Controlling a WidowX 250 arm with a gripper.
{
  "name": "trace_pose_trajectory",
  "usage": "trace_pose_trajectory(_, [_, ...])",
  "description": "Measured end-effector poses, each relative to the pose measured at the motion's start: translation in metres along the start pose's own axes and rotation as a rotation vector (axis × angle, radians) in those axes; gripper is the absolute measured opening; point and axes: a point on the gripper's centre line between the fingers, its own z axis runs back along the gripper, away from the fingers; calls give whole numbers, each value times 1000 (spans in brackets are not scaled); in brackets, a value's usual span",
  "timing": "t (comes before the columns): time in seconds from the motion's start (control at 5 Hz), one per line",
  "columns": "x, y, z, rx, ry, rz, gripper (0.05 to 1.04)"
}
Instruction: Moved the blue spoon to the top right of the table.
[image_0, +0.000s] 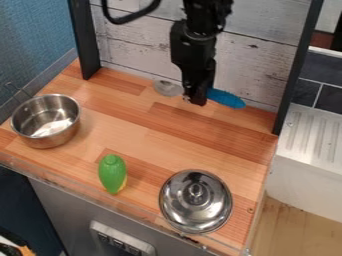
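Landmark: the lid (196, 200), on the countertop (153, 137), near its front edge.
Item: toy vegetable (112, 172), left of the lid and slightly behind it, apart from it.
Item: pot (45, 137), left of and behind the lid, well apart.
Item: spoon (227, 98), well behind the lid, bowl end left, handle end right.
Item: wall panel (260, 55), behind the lid, beyond the spoon.
Item: drainboard (312, 135), right of and behind the lid.

The gripper (194, 101) hangs near the back edge of the wooden table (143, 137), across the middle of the blue spoon (227, 98), the silver bowl showing left, the blue handle right. A metal pot (52, 139) sits at left; nearer the front are a green toy vegetable (112, 172) and, at right, a round metal lid (194, 204).
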Motion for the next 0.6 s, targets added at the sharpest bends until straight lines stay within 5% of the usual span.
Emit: trace_pose_trajectory(0.6, [-23, -17, -40, 8, -43, 21, 364])
